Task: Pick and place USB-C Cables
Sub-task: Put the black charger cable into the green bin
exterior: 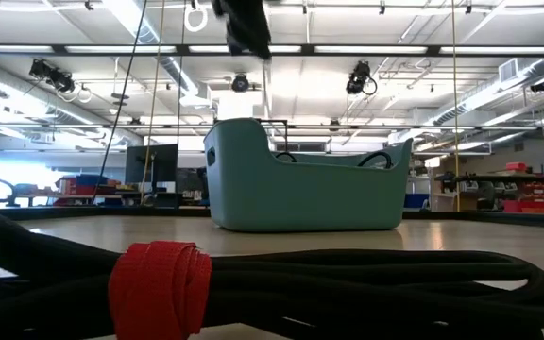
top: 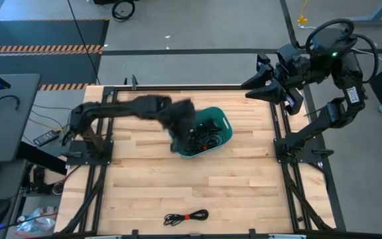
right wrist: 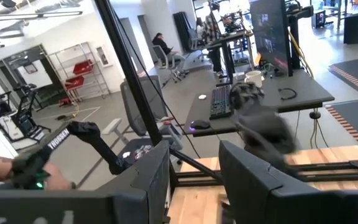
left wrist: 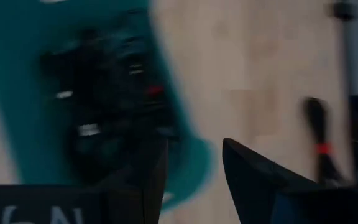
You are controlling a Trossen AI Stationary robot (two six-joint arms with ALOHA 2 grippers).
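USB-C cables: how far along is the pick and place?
Nearly done. The teal bin already holds a pile of black cables. In hand: nothing visible; the left tool sits over the bin's near-left corner with fingers apart and empty. Left: one cable with a red tie lies on the table near the front edge. The right tool waits open, raised at the far-right corner.

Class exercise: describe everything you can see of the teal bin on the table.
The teal bin looks like smooth plastic, a tub with rounded corners and a raised handle end. It stands upright near the middle of the wooden table, slightly skewed to its edges. Black USB-C cables fill it, some looping above the rim. The left pincer hovers over its left end.
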